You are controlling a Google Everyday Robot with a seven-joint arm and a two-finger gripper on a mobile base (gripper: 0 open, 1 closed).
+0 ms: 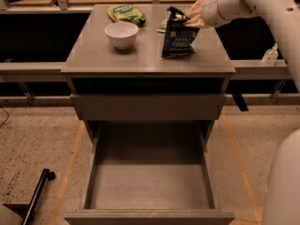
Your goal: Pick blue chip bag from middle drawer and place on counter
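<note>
Pincer [193,17] at the far right part of the desk [93,55], opening at the black top band of the blue chip bag [178,39], with pale fingers [197,22] next to the bag's upper right corner. White arm [262,3] reaching in from 2 o'clock of the view, wrist bent down toward the bag.

Blue chip bag out of the drawer and on the desk, at about 3 o'clock from the desk's centre: upright, leaning slightly, lower edge touching the grey top, white lettering facing the camera, top corner next to the opening fingers.

White bowl [121,33] at 9 o'clock from the desk's centre, well apart from the bag, standing upright. Green chip bag [126,13] at 11 o'clock, lying flat near the far edge, just behind the bowl. Second green bag [163,24] mostly hidden behind the blue one, only a strip showing at the blue bag's 10 o'clock side.

Below the desk's overhang, closed upper drawer front [147,107], plain and grey. Beneath it, at 6 o'clock, middle drawer [147,186] pulled far out toward the camera, flat floor bare, low side walls on both sides.

Small clear bottle [270,55] at 3 o'clock, off the desk, on a ledge beyond its right edge. Black rod [36,198] on the speckled floor at 8 o'clock
</note>
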